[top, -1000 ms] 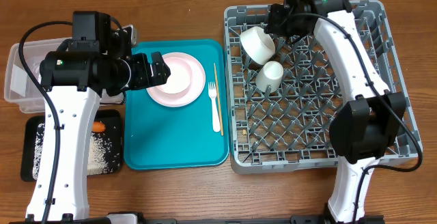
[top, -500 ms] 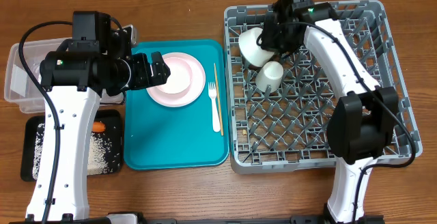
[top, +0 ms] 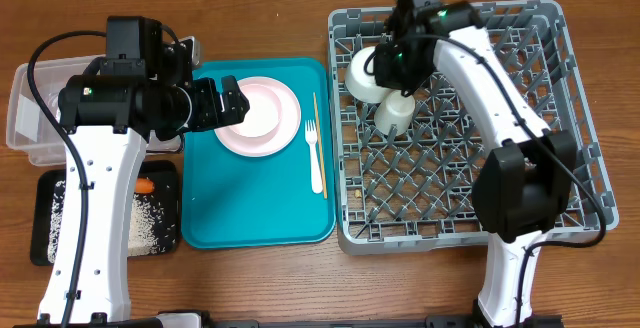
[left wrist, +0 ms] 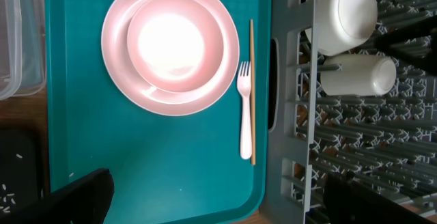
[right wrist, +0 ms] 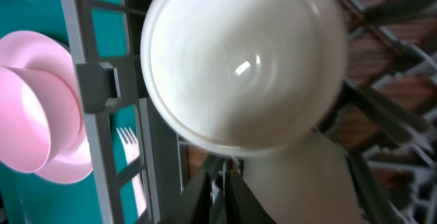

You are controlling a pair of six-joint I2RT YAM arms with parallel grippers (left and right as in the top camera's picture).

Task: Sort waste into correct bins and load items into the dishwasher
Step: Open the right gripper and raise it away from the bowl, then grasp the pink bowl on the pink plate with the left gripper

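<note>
My right gripper [top: 386, 66] is at the back left of the grey dishwasher rack [top: 450, 178], its jaws nearly together [right wrist: 225, 173] at the lower rim of a tilted white bowl [right wrist: 242, 67] [top: 360, 76]. A small white cup [top: 393, 111] leans upside down just in front of the bowl. My left gripper [top: 230, 103] hangs open [left wrist: 215, 207] over the teal tray, above the pink plate [left wrist: 171, 46], holding nothing. A white fork [left wrist: 244, 111] and a wooden chopstick [left wrist: 251, 87] lie to the right of the plate.
The teal tray [top: 260, 203] sits between the arms. On the left stand a clear tub [top: 28, 118] and, in front of it, a black tray [top: 48, 218] holding rice [top: 150, 218] and a carrot [top: 146, 184]. The rack's wall [left wrist: 307, 135] borders the teal tray.
My right gripper has swung towards the front and slightly left, and the white bowl has moved left with it, closer to the rack's left wall. The left arm has not moved.
</note>
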